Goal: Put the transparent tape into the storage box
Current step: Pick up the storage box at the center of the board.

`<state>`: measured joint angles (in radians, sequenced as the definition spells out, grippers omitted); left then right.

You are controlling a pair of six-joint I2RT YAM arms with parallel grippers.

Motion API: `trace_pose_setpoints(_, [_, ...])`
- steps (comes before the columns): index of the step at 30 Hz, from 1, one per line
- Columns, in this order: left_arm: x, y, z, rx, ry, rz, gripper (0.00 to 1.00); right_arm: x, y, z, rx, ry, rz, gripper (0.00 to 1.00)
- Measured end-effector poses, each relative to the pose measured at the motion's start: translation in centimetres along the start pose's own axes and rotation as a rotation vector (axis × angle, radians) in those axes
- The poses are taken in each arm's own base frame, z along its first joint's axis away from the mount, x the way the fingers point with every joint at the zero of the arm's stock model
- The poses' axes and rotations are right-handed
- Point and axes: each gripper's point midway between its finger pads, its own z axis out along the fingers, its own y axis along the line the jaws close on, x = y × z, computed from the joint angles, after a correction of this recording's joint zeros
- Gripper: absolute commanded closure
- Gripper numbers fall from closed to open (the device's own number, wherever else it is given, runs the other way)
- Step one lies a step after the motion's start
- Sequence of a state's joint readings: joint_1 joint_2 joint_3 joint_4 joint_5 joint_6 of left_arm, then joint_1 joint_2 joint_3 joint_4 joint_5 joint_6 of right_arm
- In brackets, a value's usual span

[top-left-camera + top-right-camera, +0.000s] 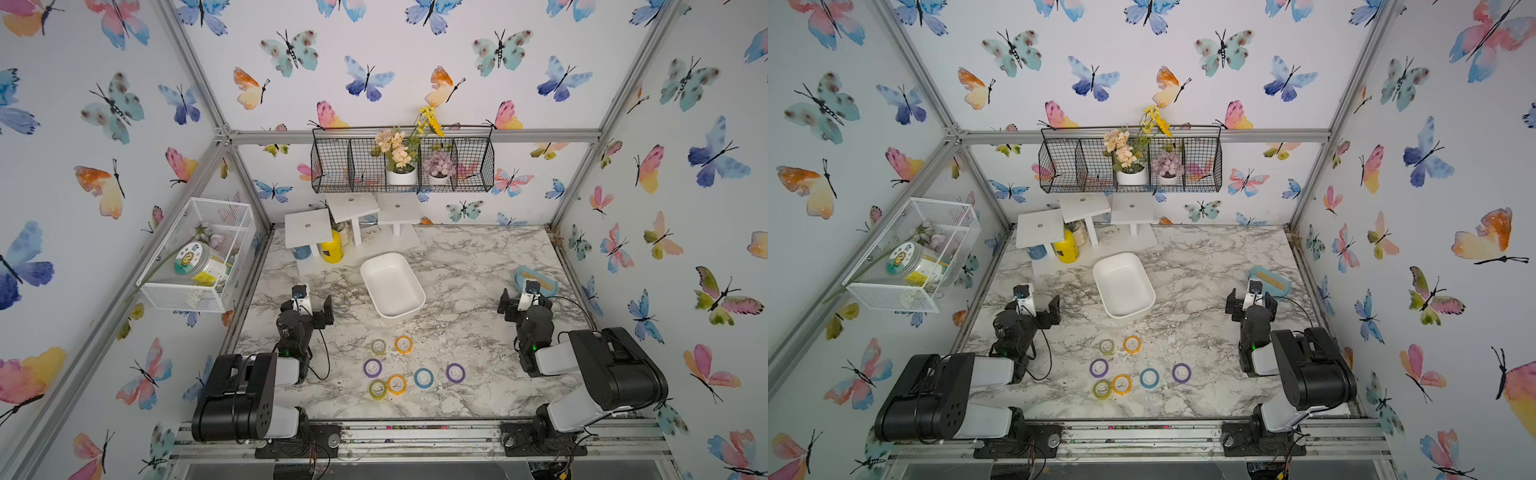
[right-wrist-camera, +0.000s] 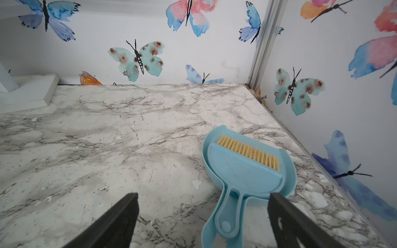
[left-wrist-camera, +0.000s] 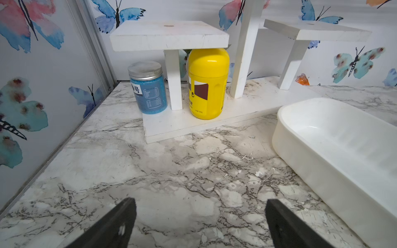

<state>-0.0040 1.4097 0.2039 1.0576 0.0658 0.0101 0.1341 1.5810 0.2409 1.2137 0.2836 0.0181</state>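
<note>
The left hand (image 3: 200, 206) is released: its wrist view shows both black fingers spread wide over bare marbled worktop (image 3: 150, 171) with nothing between them. The right hand (image 2: 203, 201) is just as open and holds nothing, though the handle of a pale blue dustpan (image 2: 247, 178) reaches into the gap between its fingers; whether they touch it cannot be told. A brush (image 2: 249, 151) with straw-coloured bristles lies nested in the dustpan.

Only the top views show the tape rolls (image 1: 396, 384): seven small rings with orange, purple, blue and greenish rims, lying flat in a loose cluster on the near middle of the worktop, between the two arms. They are well apart from both hands.

The storage box (image 1: 392, 286) sits farther back at the centre, set at an angle and empty. The left wrist view catches its near wall and white inside (image 3: 322, 150) at close range. That view alone shows clearly a blue jar (image 3: 148, 85) and a yellow bottle (image 3: 207, 83) under a white stand (image 3: 169, 35) at the far left. In both top views, the left hand (image 1: 1038, 309) is left of the box and the right hand (image 1: 1252, 301) is by the right edge.
</note>
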Motion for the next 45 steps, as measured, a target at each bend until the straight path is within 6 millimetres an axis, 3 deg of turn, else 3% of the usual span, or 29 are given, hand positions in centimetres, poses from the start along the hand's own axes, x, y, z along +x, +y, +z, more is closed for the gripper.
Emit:
trace_pose_setpoints(39, [0.0, 0.01, 0.0, 0.0, 0.0, 0.0, 0.01, 0.03, 0.0, 0.0, 0.0, 0.001, 0.0, 0.01])
trace_pose_setpoints(45, [0.01, -0.07, 0.19, -0.009, 0.019, 0.002, 0.01, -0.81, -0.2, -0.33, 0.005, -0.008, 0.004, 0.01])
